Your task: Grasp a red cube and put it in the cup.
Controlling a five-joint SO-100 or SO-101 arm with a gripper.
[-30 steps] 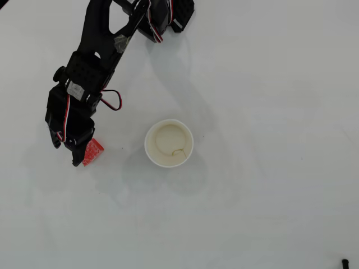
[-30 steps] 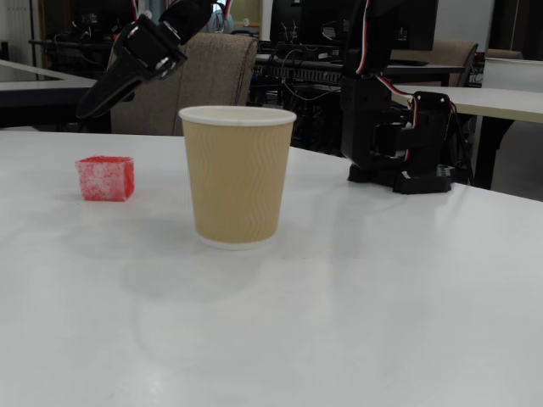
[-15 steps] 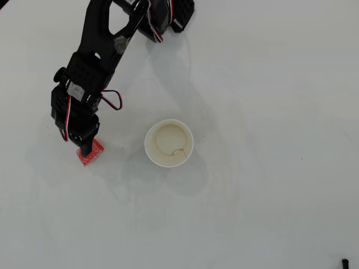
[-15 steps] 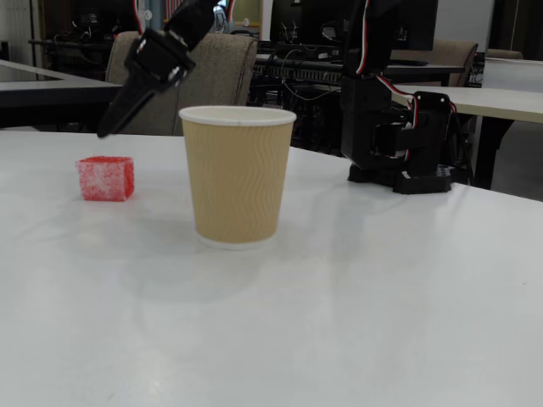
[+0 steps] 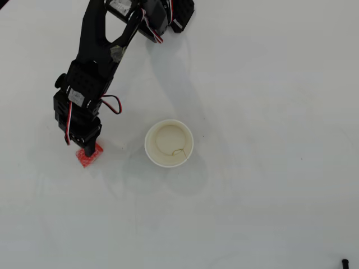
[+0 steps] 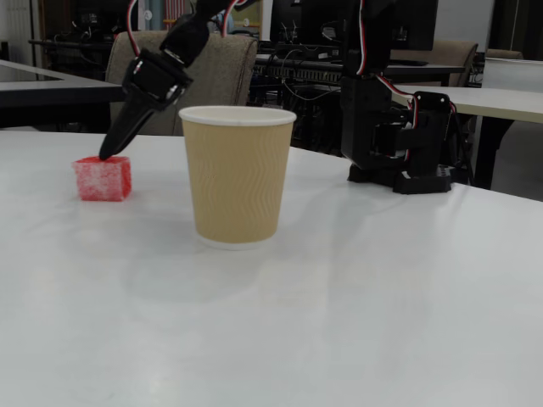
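The gripper (image 6: 106, 155) has dropped lower over the last second and now has its dark tip right at the top of the red cube (image 6: 103, 179), where before it hung clear above it. The cube itself has kept its spot on the white table (image 6: 339, 288), well to the left of the cup (image 6: 237, 174) in the fixed view.

From above, the cube (image 5: 91, 157) is mostly in view: the gripper's tip covers only part of its upper edge and most of its red top shows below the black fingers. Whether the tip actually touches the cube or stops just short is hard to say from either angle. I also cannot tell how the jaws stand. In the fixed view their spacing does not show clearly, and in the overhead view the arm's own body covers them, so open or together is anyone's guess.

The cup (image 5: 169, 143) stands upright near the middle of the table (image 5: 269, 112), apart from the cube. Looking down into it, the cream inside shows a thin dark curved mark on the bottom. From the side it is tan and ribbed with a white rolled rim.

The arm's black base (image 6: 399, 136) stands at the far side of the table, its upper part cut off by the frame, red and white wires (image 5: 112, 103) looping off the wrist. A tan chair (image 6: 216, 76) stands behind the table.
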